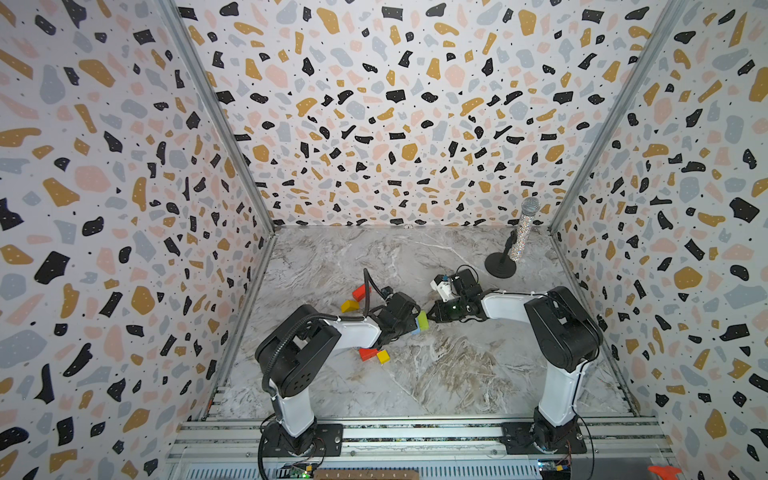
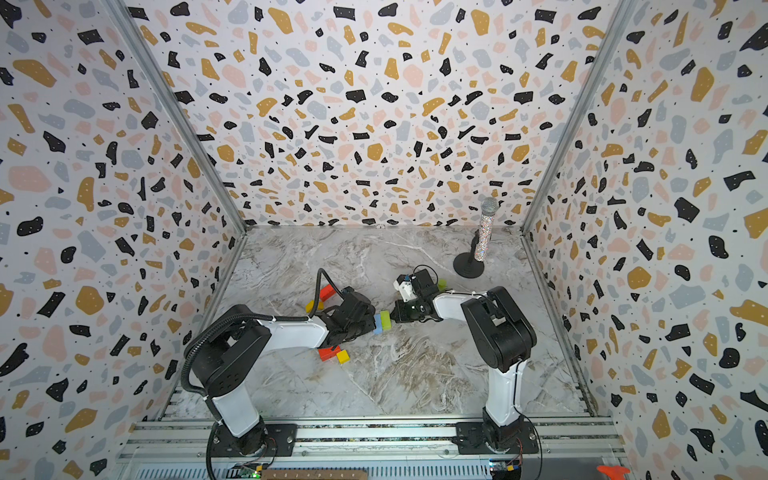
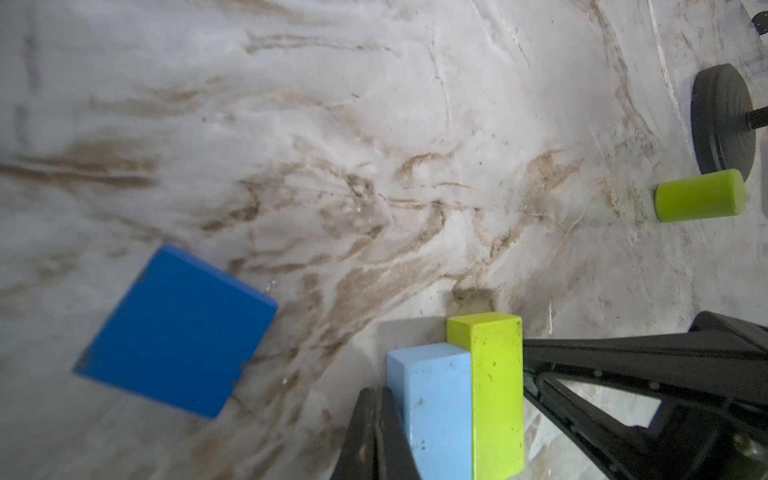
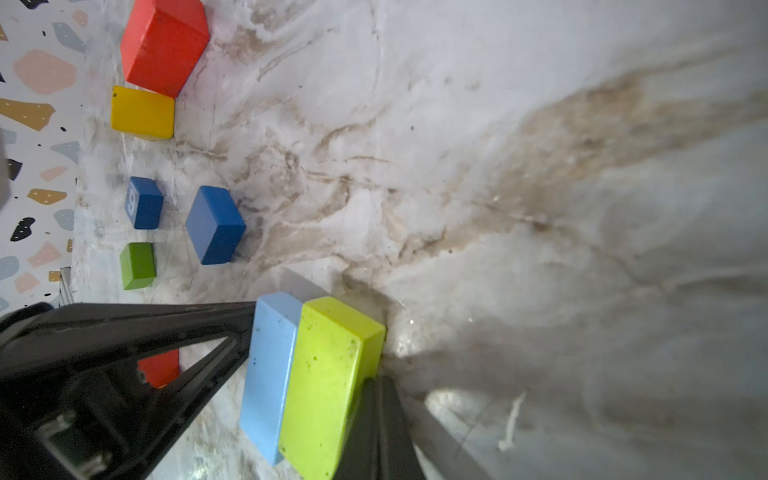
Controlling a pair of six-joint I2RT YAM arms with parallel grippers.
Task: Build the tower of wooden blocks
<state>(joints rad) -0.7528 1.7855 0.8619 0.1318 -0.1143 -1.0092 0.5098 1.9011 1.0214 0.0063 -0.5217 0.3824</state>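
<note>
Light-blue brick, lime brick touching — flanked by clenched left hand, clenched right hand

Light blue brick and lime brick sit flush together, pressed between left hand and right hand.

I'm seeing light blue brick and green brick: smooth painted wood, speckled; surface semi-gloss marble-look; right end effector matt black plastic.
</note>
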